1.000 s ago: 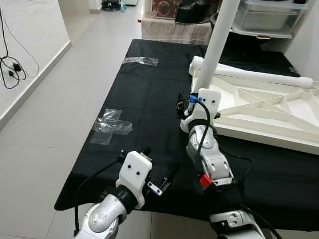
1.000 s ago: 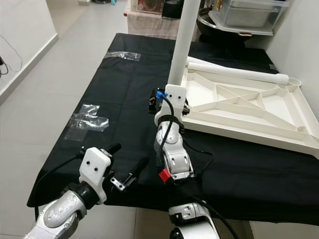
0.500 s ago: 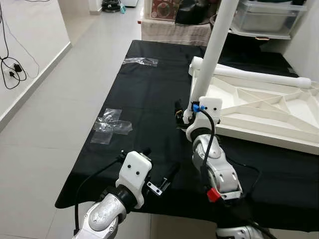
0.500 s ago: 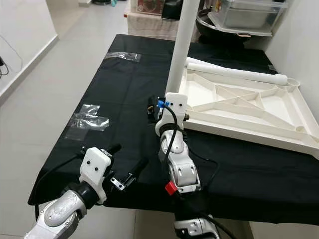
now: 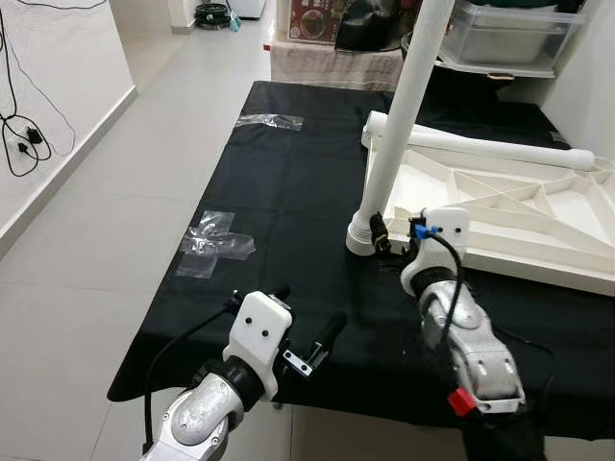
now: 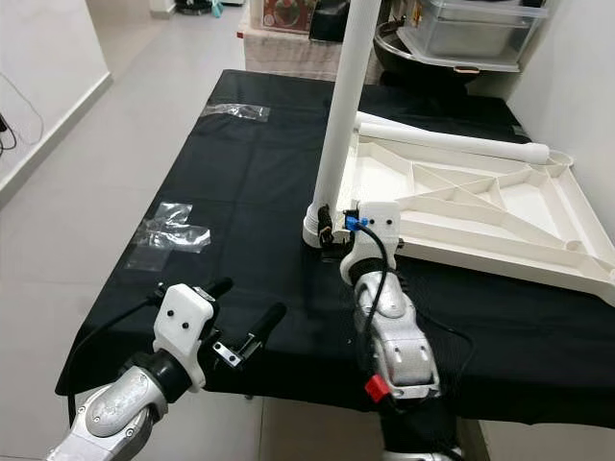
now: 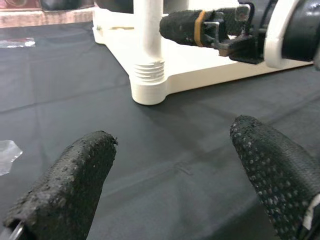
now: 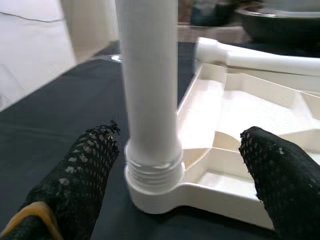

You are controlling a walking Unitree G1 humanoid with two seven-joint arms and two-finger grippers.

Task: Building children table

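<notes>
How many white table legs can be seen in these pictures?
2. One upright leg stands screwed into the near corner of the upturned tabletop. One loose leg lies along the tabletop's far edge. Others may be hidden.

the upright leg (image 5: 404, 115) runs off the top edge at 12 o'clock, its upper end unseen. the white top (image 5: 538, 206) is cut by the right edge at 3 o'clock, so its far corner is lost. the right pincer (image 5: 384, 233) is mostly masked by its own wrist housing. clutter beyond the tabletop (image 5: 288, 173) is cropped and too small to identify.
</notes>
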